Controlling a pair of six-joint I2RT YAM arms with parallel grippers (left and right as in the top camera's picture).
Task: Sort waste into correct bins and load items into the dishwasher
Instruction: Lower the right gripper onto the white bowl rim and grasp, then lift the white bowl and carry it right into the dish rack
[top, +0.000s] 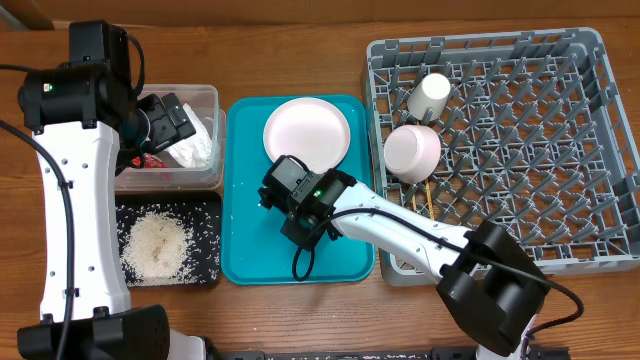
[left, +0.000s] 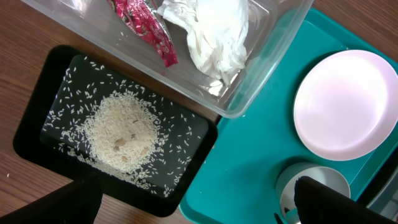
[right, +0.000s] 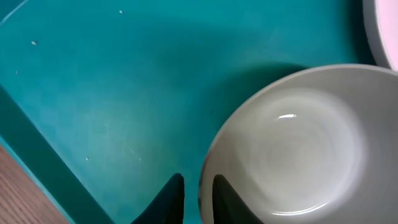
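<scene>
A pale greenish-white bowl (right: 298, 143) (left: 311, 177) sits on the teal tray. My right gripper (right: 198, 193) (top: 300, 205) is slightly open around its rim, one finger inside and one outside. The pink plate (top: 307, 132) lies beside it on the tray. My left gripper (left: 199, 208) (top: 165, 120) hangs open above the clear tub (top: 205, 100), which holds the red wrapper (left: 146, 28) and the white napkin (left: 214, 34). Rice (top: 158, 243) is piled in the black tray (top: 205, 270). The dish rack (top: 600, 150) holds a pink bowl (top: 412, 150), a cream cup (top: 430, 95) and chopsticks (top: 425, 200).
The teal tray (top: 240, 230) lies between the two bins on the left and the rack on the right. Bare wooden table shows along the front edge. Most of the rack's pegs to the right stand free.
</scene>
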